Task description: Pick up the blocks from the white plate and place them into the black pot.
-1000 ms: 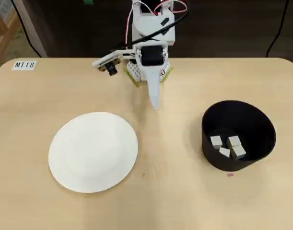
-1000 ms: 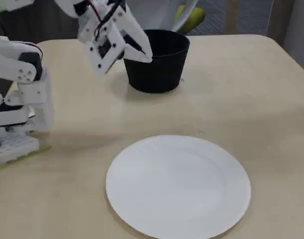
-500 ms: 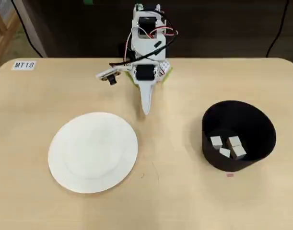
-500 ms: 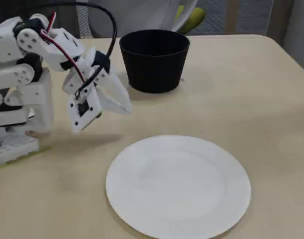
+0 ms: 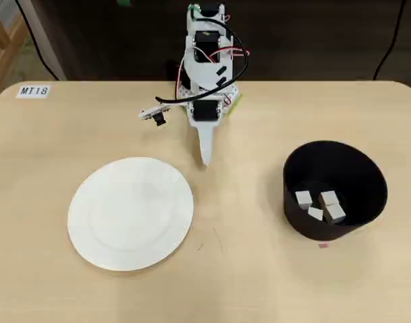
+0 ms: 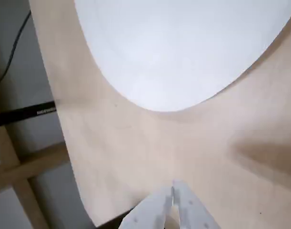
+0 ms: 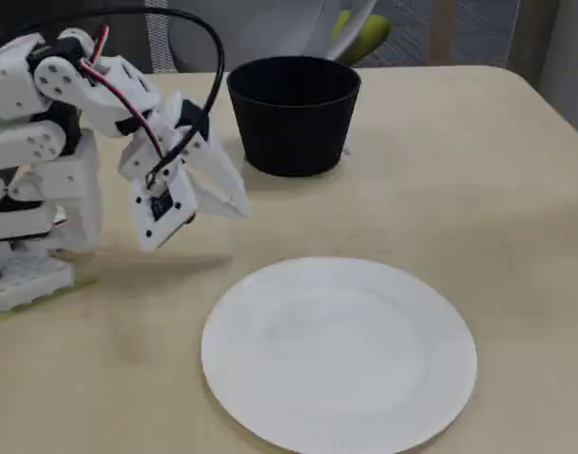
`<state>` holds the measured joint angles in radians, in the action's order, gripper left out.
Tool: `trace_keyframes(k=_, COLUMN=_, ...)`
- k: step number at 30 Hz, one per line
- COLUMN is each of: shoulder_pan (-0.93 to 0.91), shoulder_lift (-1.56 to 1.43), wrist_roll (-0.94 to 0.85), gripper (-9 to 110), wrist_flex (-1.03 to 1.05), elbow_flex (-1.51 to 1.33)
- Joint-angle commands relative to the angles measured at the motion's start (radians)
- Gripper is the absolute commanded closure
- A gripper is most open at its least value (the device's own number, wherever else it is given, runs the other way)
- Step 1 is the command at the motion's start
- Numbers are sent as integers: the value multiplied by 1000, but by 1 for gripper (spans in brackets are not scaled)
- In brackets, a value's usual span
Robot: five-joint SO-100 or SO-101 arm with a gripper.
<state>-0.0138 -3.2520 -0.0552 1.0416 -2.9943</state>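
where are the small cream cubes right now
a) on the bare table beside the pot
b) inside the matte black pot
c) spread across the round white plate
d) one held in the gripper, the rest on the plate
b: the overhead view shows four small cream cubes lying on the floor of the matte black round pot, while the large round white plate is bare and the gripper is shut on nothing.

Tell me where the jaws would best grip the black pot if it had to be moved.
Probably the pot's rim wall, from above: one finger inside, one outside. Its body looks too wide to span, the top is open, and the near rim in the overhead view is clear of the four blocks lying inside.
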Motion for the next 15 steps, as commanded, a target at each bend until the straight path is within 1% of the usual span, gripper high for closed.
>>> trace_keyframes(k=1, shoulder_pan=2, shoulder_lift=-2, wrist_roll=-5, gripper=104, wrist_flex=-20, elbow_flex=3)
trace_keyframes(k=15, shoulder_pan=2, shoulder_lift=-2, wrist_roll=-5, gripper=104, wrist_flex=-20, elbow_flex=2)
